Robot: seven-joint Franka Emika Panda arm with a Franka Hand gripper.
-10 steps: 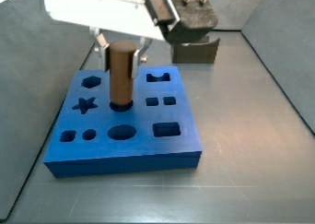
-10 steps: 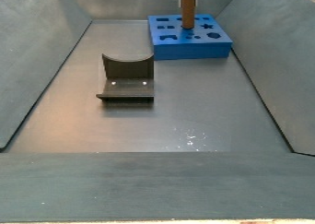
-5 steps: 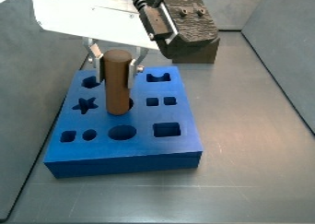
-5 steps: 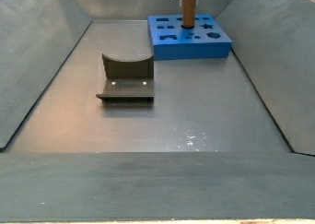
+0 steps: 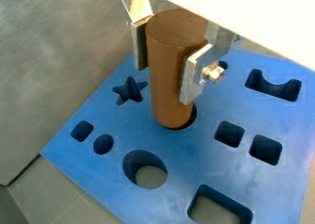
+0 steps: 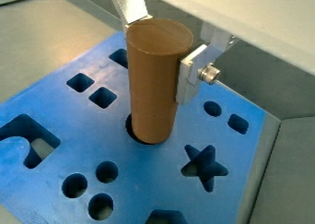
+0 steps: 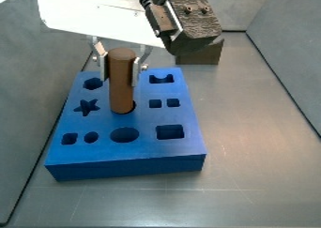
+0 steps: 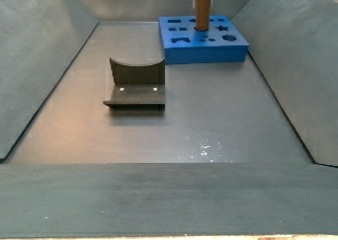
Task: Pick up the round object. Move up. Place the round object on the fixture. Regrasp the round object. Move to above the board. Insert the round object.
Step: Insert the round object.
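Note:
The round object (image 7: 122, 82) is an orange-brown peg standing upright, its lower end just above a round hole near the middle of the blue board (image 7: 126, 157). Both wrist views show the peg (image 5: 172, 71) (image 6: 157, 80) still above that hole of the board (image 5: 110, 126) (image 6: 135, 172). My gripper (image 5: 167, 57) (image 6: 160, 48) is shut on the peg's upper part, with a silver finger pressed against each side. In a side view the gripper (image 7: 122, 53) hangs directly over the board. The far side view shows the peg (image 8: 201, 9) above the board (image 8: 199, 48).
The dark fixture (image 8: 134, 84) stands on the grey floor apart from the board, and it also shows behind the board (image 7: 198, 44). Sloping grey walls (image 8: 40, 76) enclose the floor on both sides. Other cut-outs, such as a star (image 5: 129, 89), surround the peg.
The gripper's white body has shifted left and a little lower in a side view. The peg is not yet in the hole and is still held.

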